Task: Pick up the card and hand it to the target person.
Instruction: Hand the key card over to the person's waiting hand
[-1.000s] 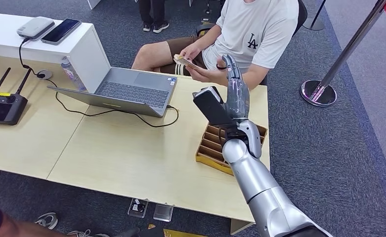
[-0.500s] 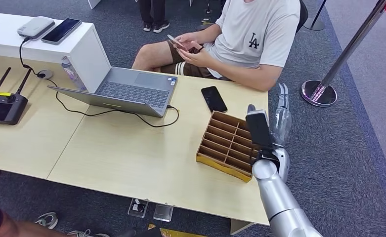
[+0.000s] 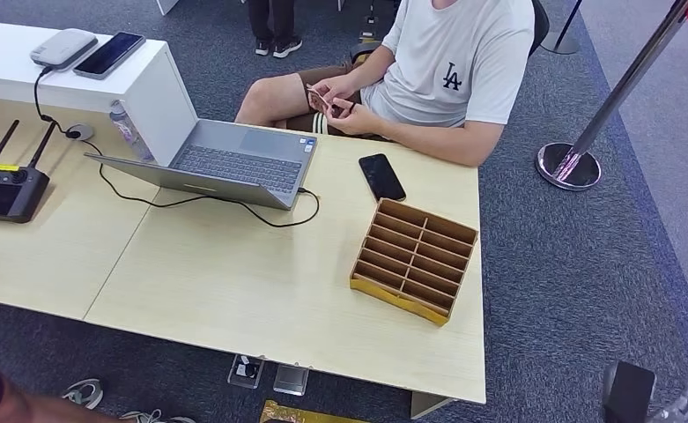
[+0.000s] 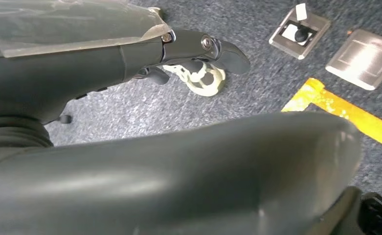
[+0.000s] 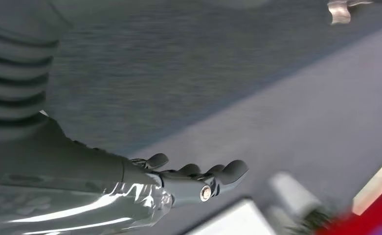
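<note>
Beyond your desk [image 3: 234, 291] at twelve o'clock, a seated person [image 3: 450, 66] holds the card [image 3: 321, 99]; your right hand [image 5: 189, 183] hangs empty, fingers loosely spread.

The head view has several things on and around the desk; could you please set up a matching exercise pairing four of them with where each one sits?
Things:
1. black phone
2. laptop
3. cardboard divider tray
4. card

Places:
A. in the seated person's hands
B. at the desk's right end, near the front edge
C. open, in the middle of the desk, with a black cable running to it
D. flat on the desk between the tray and the seated person

Pairs: 1-D, 2-C, 3-B, 4-A
</note>
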`<state>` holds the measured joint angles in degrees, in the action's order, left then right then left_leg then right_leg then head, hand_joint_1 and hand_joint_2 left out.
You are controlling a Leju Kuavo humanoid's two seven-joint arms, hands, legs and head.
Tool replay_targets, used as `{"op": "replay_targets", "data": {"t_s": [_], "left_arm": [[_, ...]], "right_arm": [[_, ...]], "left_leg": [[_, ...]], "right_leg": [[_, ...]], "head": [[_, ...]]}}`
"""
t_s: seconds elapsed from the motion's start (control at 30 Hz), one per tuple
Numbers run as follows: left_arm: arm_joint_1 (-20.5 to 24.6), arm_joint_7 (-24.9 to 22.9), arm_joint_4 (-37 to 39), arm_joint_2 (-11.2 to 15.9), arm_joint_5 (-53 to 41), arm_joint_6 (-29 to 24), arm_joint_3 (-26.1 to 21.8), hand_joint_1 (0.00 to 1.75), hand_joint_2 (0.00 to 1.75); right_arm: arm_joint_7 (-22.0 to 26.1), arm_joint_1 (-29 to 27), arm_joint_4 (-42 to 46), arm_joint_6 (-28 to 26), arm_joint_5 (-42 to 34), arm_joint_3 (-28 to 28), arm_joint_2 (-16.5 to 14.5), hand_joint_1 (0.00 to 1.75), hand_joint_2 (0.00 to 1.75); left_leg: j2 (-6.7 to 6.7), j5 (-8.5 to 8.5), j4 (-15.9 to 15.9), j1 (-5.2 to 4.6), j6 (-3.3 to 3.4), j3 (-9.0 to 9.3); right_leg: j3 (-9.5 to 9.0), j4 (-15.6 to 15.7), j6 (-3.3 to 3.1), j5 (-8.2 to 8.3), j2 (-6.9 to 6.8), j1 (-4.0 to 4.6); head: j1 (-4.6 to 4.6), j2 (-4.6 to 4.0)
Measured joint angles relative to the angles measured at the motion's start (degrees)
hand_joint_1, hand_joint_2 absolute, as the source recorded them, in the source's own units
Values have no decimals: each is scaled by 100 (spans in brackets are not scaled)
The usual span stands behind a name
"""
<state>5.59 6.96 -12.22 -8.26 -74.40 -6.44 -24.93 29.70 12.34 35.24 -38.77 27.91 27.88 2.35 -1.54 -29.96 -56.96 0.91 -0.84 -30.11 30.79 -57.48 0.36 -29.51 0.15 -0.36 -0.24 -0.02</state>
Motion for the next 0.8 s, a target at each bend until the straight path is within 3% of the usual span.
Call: {"op": "replay_targets", "data": {"t_s": [0.07,0.1,0.2,0.23,0.3,0.37,0.5,0.53,0.6,0.63,0.67,0.73,0.8], "left_arm": [[7,10,0,1,0,53,-5,3,0],[10,11,0,1,0,82,-6,31,0],[25,12,0,0,0,202,-7,159,131],[33,19,0,0,0,261,-7,175,175],[54,30,0,-1,-4,373,-7,175,175],[82,12,0,-4,-22,445,-7,175,175],[103,-69,-2,2,61,507,31,175,175],[88,-91,-3,9,167,508,61,155,175],[42,-122,-9,29,454,513,136,68,175],[16,-134,-15,42,617,514,177,24,175],[-10,-148,-23,56,777,516,219,0,175],[-64,-182,-48,86,1102,519,305,0,87],[-125,-211,-79,118,1434,522,396,0,0]], "right_arm": [[-509,-154,-520,185,84,333,84,7,175],[-811,-227,-746,297,154,441,102,48,175],[-1982,-441,-1330,684,476,581,95,171,175],[-2437,-512,-1483,842,594,589,66,175,175],[-3287,-643,-1737,1179,789,591,-11,175,175],[-3707,-755,-1916,1410,919,580,-121,175,175],[-3780,-869,-2094,1713,1148,434,-283,175,175],[-3758,-894,-2109,1779,1127,365,-298,175,175],[-3720,-947,-2126,1893,998,231,-318,96,175],[-3701,-975,-2129,1944,912,166,-326,53,131],[-3683,-1001,-2131,1988,835,101,-331,9,87],[-3649,-1051,-2131,2076,663,-29,-337,0,0],[-3613,-1099,-2129,2172,479,-157,-340,0,0]], "left_leg": [[1,0,1,0,0,1],[2,0,2,1,0,3],[5,1,8,1,-2,8],[5,1,10,1,-3,9],[6,2,13,2,-4,9],[10,3,15,2,-5,9],[19,3,16,1,-5,16],[19,3,16,1,-4,17],[19,2,15,1,-4,17],[19,2,15,1,-4,17],[19,2,15,0,-4,17],[19,2,15,0,-4,17],[19,2,15,1,-4,18]], "right_leg": [[0,0,0,0,1,0],[1,0,-1,-1,1,1],[2,-2,-5,-4,1,2],[1,-2,-7,-4,1,2],[1,-4,-8,-6,1,3],[1,-6,-9,-6,6,2],[-3,-6,-9,-6,12,2],[-4,-6,-9,-6,12,2],[-5,-6,-9,-5,12,1],[-5,-5,-9,-5,12,1],[-5,-5,-9,-5,12,1],[-4,-5,-9,-6,12,1],[-4,-5,-9,-6,12,1]], "head": [[2,0],[2,0],[-6,0],[-8,0],[-10,0],[-14,0],[-20,0],[-17,0],[-15,0],[-14,0],[-14,0],[-14,0],[-14,0]]}}
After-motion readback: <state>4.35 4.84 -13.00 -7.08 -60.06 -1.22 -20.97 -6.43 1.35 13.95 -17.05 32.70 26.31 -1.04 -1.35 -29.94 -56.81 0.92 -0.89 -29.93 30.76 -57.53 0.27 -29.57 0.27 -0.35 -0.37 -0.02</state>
